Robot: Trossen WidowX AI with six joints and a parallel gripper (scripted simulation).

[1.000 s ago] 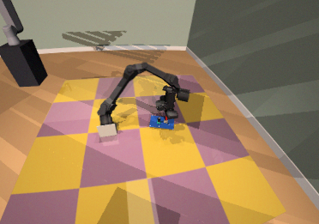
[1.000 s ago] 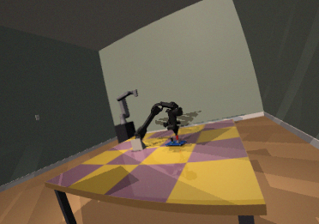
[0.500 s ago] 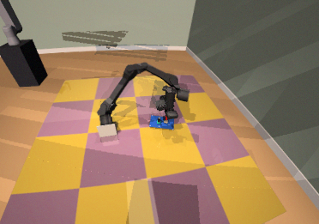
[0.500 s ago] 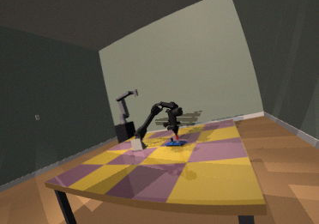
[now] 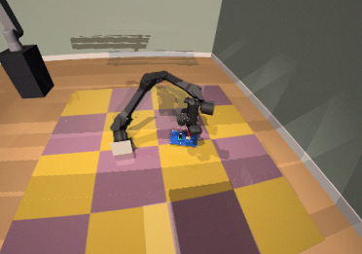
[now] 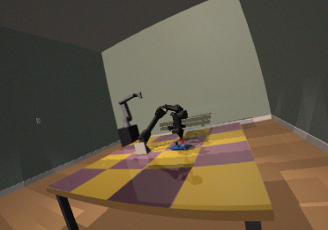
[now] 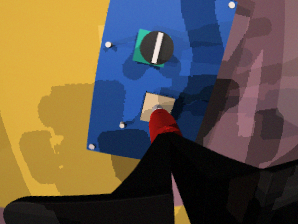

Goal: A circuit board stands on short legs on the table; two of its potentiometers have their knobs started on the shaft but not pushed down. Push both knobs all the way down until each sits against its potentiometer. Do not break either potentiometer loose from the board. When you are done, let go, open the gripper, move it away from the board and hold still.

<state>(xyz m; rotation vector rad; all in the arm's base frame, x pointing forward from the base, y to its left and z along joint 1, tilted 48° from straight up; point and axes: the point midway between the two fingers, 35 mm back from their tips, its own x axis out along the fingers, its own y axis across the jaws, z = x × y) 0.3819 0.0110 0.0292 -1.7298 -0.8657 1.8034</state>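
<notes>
1. Gripper (image 7: 168,137): jaws fully together with nothing between them, used as a blunt pusher. In the wrist view the closed tips sit on top of the red knob (image 7: 161,124), directly above the board (image 7: 200,50).
2. Red knob: on the pale square potentiometer (image 7: 158,106) in the half of the board nearer the gripper. Judged to be the knob in hand. The tips hide most of it, so I cannot tell whether it is fully down against its base.
3. Black knob (image 7: 156,48): farther along the board from the gripper, on a green potentiometer (image 7: 141,47), white pointer line showing. Nothing touches it. From above its height cannot be read (seated or not: undetermined).
4. Board: blue, across the edge of a yellow and a purple square of the checked table (image 5: 63,196), small pale fittings at its corners, lying flat as far as the top view shows. Both potentiometers look square to the board, none visibly knocked loose.
5. Progress, as a judgement: at most one knob settled. Left to do: confirm both are seated, lift off, open the jaws, back away from the board and hold still.
6. Beyond the board: arm base (image 5: 121,148) beside it, a second idle arm (image 5: 19,30) off the table.
</notes>
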